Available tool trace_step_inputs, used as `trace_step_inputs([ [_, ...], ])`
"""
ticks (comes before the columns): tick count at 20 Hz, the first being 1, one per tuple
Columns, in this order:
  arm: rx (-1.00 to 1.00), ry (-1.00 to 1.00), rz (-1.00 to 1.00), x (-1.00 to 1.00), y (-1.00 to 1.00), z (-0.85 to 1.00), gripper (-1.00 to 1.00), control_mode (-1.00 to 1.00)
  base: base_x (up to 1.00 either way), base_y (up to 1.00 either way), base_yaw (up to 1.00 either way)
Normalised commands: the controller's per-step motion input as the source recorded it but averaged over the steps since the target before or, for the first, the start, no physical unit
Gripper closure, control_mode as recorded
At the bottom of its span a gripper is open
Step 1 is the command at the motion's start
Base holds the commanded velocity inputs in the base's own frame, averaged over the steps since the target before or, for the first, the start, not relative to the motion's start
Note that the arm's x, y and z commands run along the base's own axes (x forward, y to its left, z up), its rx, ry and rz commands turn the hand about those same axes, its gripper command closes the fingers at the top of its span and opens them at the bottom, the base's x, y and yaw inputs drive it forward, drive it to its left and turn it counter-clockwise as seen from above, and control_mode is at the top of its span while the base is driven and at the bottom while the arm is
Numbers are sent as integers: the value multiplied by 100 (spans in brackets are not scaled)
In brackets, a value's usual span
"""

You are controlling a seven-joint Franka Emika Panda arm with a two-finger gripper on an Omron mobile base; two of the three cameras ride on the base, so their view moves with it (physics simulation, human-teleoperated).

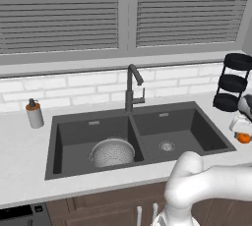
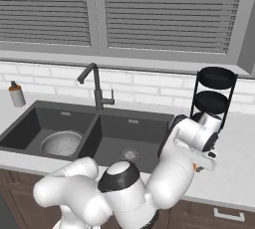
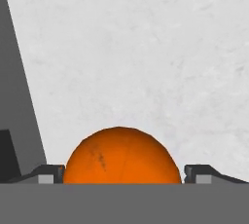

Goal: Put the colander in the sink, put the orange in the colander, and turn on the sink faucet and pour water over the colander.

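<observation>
Now the orange (image 3: pixel 121 156) sits between the jaws (fingertips flanking it).

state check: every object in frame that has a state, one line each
colander: upright in the left basin, nothing in it.
sink: both basins dry.
sink faucet: no water running, spout pointing straight forward over the divider.
orange: between the gripper fingertips, one at each side, over the counter right of the sink.
</observation>
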Motion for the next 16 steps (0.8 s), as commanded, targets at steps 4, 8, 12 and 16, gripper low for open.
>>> trace_step_inputs([
  [4,0,0,0,0,0,-17,100,-100,0,0,0],
  [8,0,0,0,0,0,0,100,-100,0,0,0],
  [12,0,0,0,0,2,21,100,-100,0,0,0],
  [16,0,0,0,0,12,55,100,-100,0,0,0],
])
